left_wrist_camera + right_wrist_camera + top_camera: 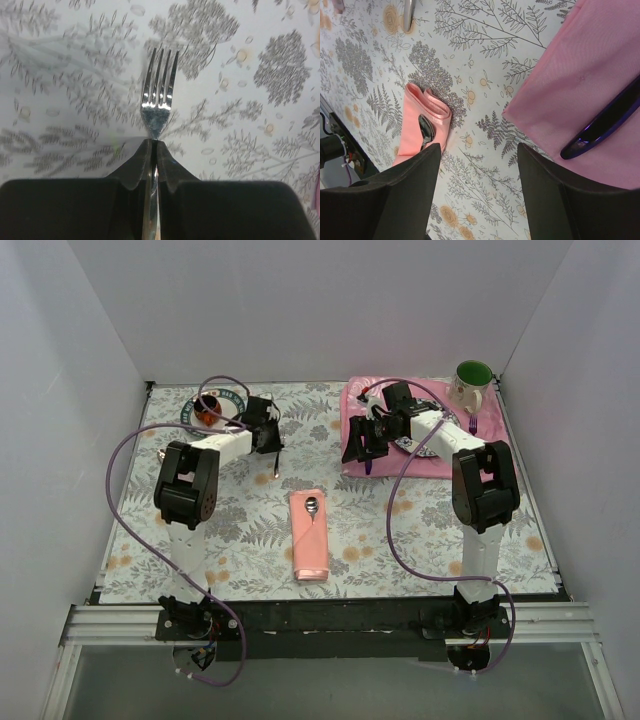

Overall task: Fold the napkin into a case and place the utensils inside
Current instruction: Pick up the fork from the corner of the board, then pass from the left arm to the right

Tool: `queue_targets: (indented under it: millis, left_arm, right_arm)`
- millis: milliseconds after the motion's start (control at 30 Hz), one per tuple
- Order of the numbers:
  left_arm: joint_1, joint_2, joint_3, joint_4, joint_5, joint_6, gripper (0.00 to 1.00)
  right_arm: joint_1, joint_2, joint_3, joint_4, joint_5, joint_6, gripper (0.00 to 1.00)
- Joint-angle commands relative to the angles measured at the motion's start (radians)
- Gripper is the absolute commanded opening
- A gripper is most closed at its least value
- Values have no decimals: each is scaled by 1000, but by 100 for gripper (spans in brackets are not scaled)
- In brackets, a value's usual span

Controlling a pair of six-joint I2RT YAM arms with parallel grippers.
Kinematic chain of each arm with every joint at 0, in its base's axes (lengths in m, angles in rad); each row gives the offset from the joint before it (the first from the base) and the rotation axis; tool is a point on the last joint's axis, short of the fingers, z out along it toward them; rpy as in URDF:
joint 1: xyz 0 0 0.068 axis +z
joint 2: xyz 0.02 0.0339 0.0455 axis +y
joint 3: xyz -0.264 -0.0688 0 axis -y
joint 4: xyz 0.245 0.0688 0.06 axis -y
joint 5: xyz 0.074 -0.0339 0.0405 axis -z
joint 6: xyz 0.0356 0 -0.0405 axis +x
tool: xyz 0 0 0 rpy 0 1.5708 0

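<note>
The left end effector (152, 143) is clamped tight on the handle of a silver fork (159, 95); the 4 tines point away from it over the leaf-printed tabletop (260, 165). The salmon-pink case (309, 535) lies near the middle of the tabletop, between the 2 arms; a silver spoon (312, 505) sits in it, with its bowl showing at the far end. The right end effector (479, 152) stands wide with nothing between its fingers; it hangs by the near edge of the pink placemat (580, 75), where 1 purple knife (607, 122) lies.
</note>
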Motion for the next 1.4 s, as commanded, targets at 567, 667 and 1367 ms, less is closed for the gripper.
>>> queue_targets:
  millis: [567, 667, 1367]
  left_arm:
    - [-118, -631, -313, -22, -50, -251, 0]
    - [-118, -623, -267, -22, -53, -249, 0]
    - [-146, -635, -239, -31, -16, -301, 0]
  right_arm:
    - [72, -191, -161, 640, -332, 411, 58]
    - [128, -231, -227, 665, -292, 416, 60]
    - [246, -87, -106, 745, -166, 457, 56]
